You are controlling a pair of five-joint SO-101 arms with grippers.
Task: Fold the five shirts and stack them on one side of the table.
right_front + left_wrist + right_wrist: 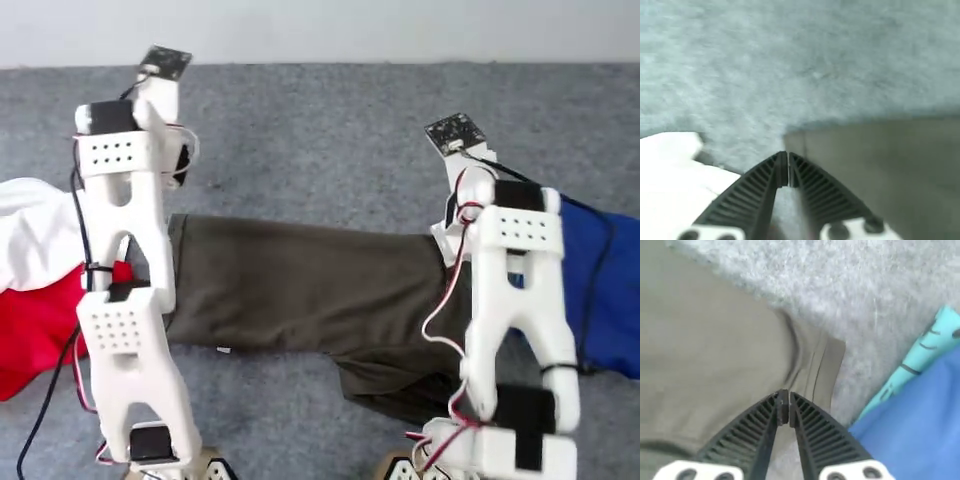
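Note:
An olive-brown shirt (pixel 300 290) lies flat across the middle of the grey table as a long strip, with a rumpled part at its near right. My left gripper (pixel 783 161) is shut just at the shirt's far left corner (pixel 795 140); I see no fabric lifted between its fingers. My right gripper (pixel 784 402) is shut over the shirt's right end, near a sleeve hem (pixel 825 365). A white shirt (pixel 35 230) and a red shirt (pixel 35 330) lie bunched at the left edge. A blue shirt (pixel 600 290) lies at the right edge.
A turquoise cloth with dark marks (pixel 920 360) lies beside the blue shirt (pixel 920 435). The white shirt (pixel 670 175) sits close to my left gripper. Bare grey felt (pixel 320 140) stretches along the far side of the table.

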